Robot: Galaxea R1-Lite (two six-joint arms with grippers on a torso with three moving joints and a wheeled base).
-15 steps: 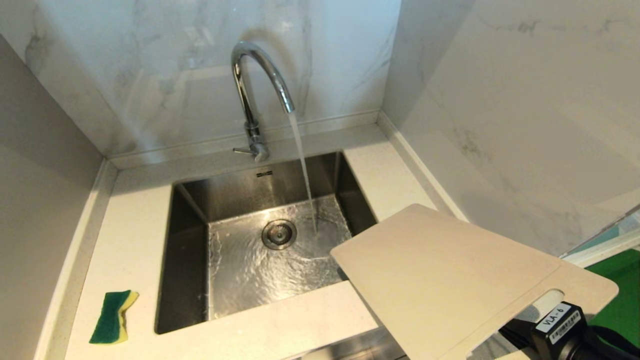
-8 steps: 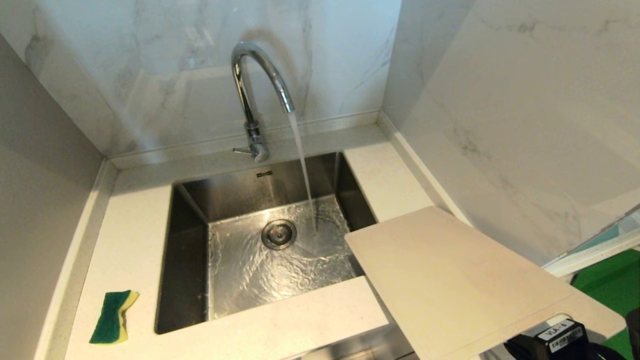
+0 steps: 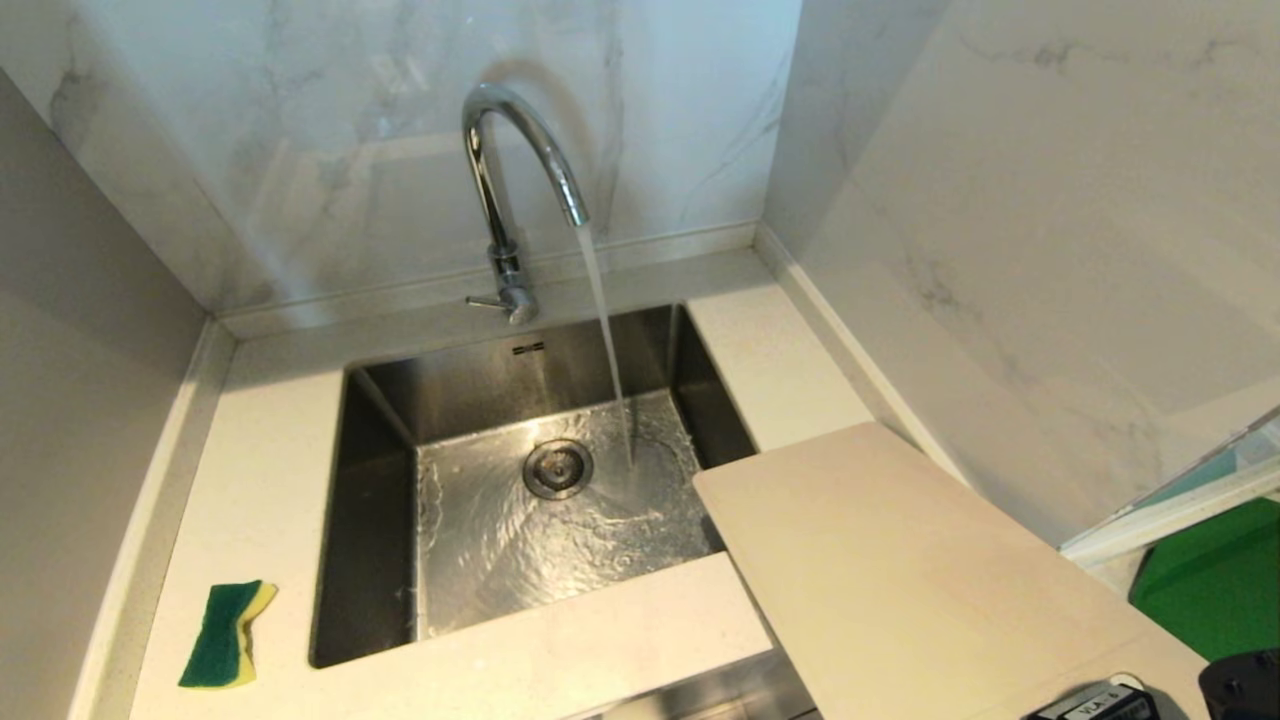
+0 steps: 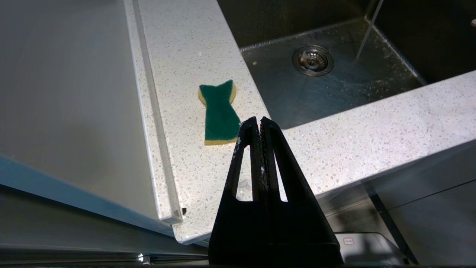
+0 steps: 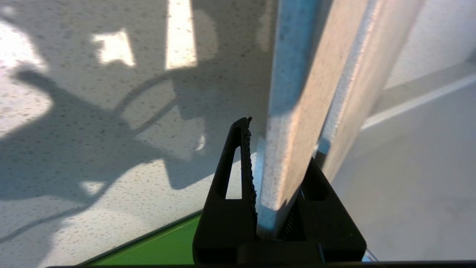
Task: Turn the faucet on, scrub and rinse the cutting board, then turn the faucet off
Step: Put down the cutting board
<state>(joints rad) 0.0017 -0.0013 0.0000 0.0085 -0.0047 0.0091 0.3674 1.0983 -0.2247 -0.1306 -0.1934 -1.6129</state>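
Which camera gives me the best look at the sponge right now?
The left wrist view: the sponge lies in full on the counter, green face up, just past the left gripper. The head view shows it smaller, at the counter's left edge. The right wrist view misses it.

Bright, uneven daylight; glare on faucet; sharp shadows across speckled countertop.

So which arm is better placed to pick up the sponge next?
Left. The left tool hangs shut and empty just beside the sponge, while the right tool is gripping the cutting board at the right side of the sink.
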